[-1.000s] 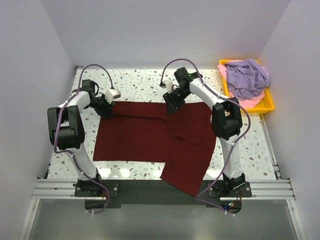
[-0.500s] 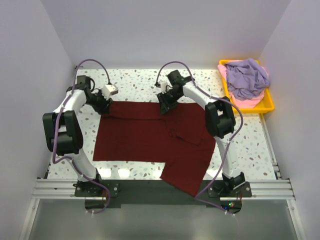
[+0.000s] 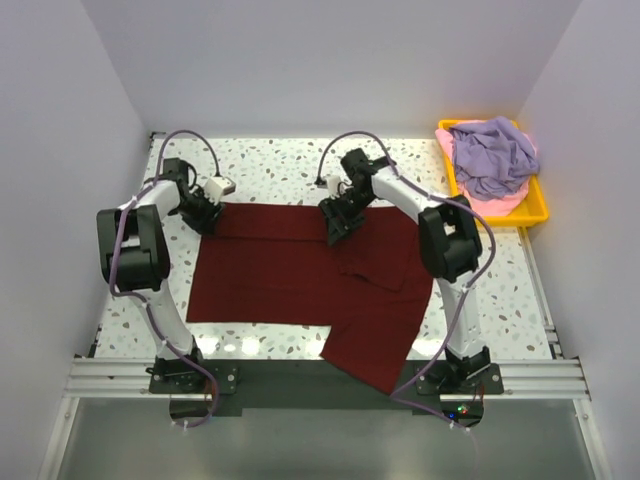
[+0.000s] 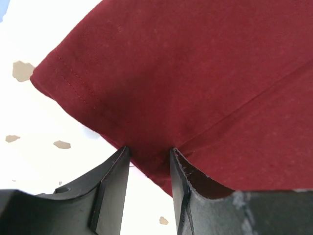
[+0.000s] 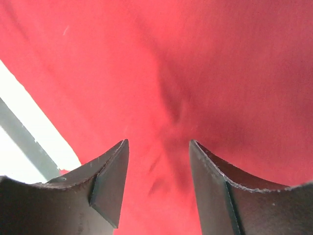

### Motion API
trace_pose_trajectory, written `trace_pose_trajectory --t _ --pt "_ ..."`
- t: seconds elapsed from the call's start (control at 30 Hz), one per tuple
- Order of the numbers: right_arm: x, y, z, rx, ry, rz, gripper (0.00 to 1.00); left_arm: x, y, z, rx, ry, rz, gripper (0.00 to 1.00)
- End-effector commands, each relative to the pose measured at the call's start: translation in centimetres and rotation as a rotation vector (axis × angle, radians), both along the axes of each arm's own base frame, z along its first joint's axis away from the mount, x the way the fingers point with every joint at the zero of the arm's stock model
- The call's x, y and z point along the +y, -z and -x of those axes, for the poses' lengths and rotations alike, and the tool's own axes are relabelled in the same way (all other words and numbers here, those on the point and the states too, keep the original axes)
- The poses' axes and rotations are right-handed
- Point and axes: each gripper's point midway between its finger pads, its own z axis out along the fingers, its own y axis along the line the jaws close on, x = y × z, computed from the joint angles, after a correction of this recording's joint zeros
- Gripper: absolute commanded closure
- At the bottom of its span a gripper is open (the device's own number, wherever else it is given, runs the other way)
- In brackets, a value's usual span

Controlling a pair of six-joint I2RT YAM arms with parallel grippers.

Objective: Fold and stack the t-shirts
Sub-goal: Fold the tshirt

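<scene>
**A:** Top external first: where is the maroon t-shirt (image 3: 290, 270)?

**B:** It is spread flat on the table (image 3: 270, 165). The left gripper (image 3: 208, 212) sits at its far left corner. The right gripper (image 3: 335, 222) sits on its far edge, well apart from the left one. From both, the cloth runs back toward the arm bases. A doubled-over part lies just behind the right gripper, and one flap reaches past the near table edge.

**A:** And the other shirts?

**B:** They are well off to the right of the right gripper. The lavender t-shirt (image 3: 490, 155) is heaped on the pink t-shirt (image 3: 505, 203) in the yellow tray (image 3: 541, 212).

**A:** Left wrist?

**B:** The jaws stand a little apart, straddling the shirt's stitched edge. Maroon cloth fills the gap, and speckled table shows to the gripper's left.

**A:** Right wrist?

**B:** The jaws are wider apart, with nothing pinched. Wrinkled maroon cloth lies under and ahead of them.
</scene>
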Motion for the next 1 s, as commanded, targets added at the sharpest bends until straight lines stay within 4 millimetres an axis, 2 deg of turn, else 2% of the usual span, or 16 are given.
trace_pose_trajectory --t 0.0,0.03,0.1,0.13,0.17,0.23,0.27,0.37,0.47,0.53,0.7,0.83,0.97 --pt "-3.3 -7.3 1.8 -0.061 -0.007 -0.034 0.44 2.1 -0.6 -0.3 -0.033 -0.075 -0.089 0.57" --pt "-5.2 -7.3 1.5 -0.067 0.022 -0.001 0.44 2.3 -1.3 -0.1 -0.052 -0.08 -0.104 0.57" --pt "-7.9 -7.4 2.6 -0.062 0.039 0.037 0.44 2.1 -2.6 -0.4 -0.094 -0.078 -0.1 0.57" --pt "-9.6 -7.3 2.5 -0.062 0.067 0.061 0.44 1.9 -4.0 -0.7 -0.134 -0.077 -0.093 0.56" --pt "-11.1 -6.3 3.2 -0.045 0.075 0.112 0.45 1.8 -4.8 -0.9 -0.157 -0.081 -0.082 0.56" --pt "-13.2 -6.1 3.4 -0.073 0.078 0.161 0.46 0.6 -6.7 -1.3 -0.212 -0.055 -0.037 0.54" --pt "-14.6 -5.1 3.8 -0.076 0.075 0.221 0.47 -0.2 -7.1 -1.4 -0.225 -0.038 -0.033 0.54" --pt "-15.8 -4.5 4.5 -0.086 0.078 0.268 0.48 -2.0 -7.4 -1.8 -0.244 0.0 -0.036 0.53" --pt "-16.5 -3.4 4.1 -0.103 0.084 0.313 0.5 -3.0 -6.2 -2.9 -0.231 -0.003 -0.041 0.53" --pt "-17.2 -2.5 3.4 -0.124 0.087 0.358 0.51 -3.0 -5.4 -3.8 -0.212 -0.025 -0.052 0.53" --pt "-17.9 0.4 2.2 -0.105 0.056 0.422 0.52 -2.5 -3.0 -3.1 -0.139 -0.042 -0.074 0.53" --pt "-18.1 1.9 0.7 -0.107 0.059 0.453 0.52 -1.9 0.1 -2.2 -0.077 -0.034 -0.112 0.54" --pt "-18.3 3.8 -0.9 -0.092 0.076 0.494 0.53 -1.1 2.6 -3.6 -0.045 -0.057 -0.141 0.55"
